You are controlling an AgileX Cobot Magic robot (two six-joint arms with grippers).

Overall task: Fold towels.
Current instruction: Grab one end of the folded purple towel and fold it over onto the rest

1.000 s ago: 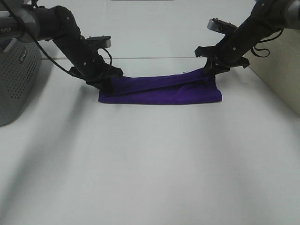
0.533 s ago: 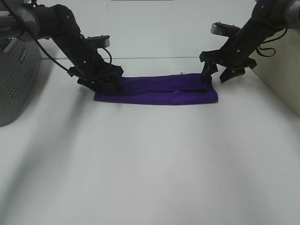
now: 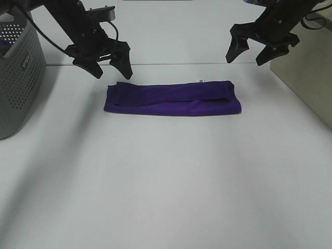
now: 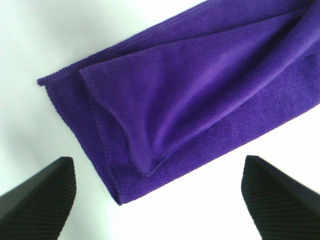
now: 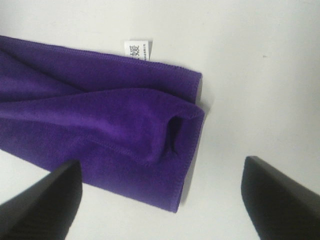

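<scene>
Exterior high view: deep purple soft cloth towel (image 3: 174,99) lies folded lengthwise near the white table's (image 3: 166,181) far edge. Left gripper (image 3: 111,72) and right gripper (image 3: 244,61) hover open-jawed, empty. The rumpled top layer could skew the next fold.

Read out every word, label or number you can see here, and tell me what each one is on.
No text here is clear enough to quote.
Small white tag on the edge of the deep purple soft cloth towel: dark printed characters, too blurred to read.
Grey perforated plastic basket: short pale lettering on its wall, too small to read.
No other writing shows.
</scene>
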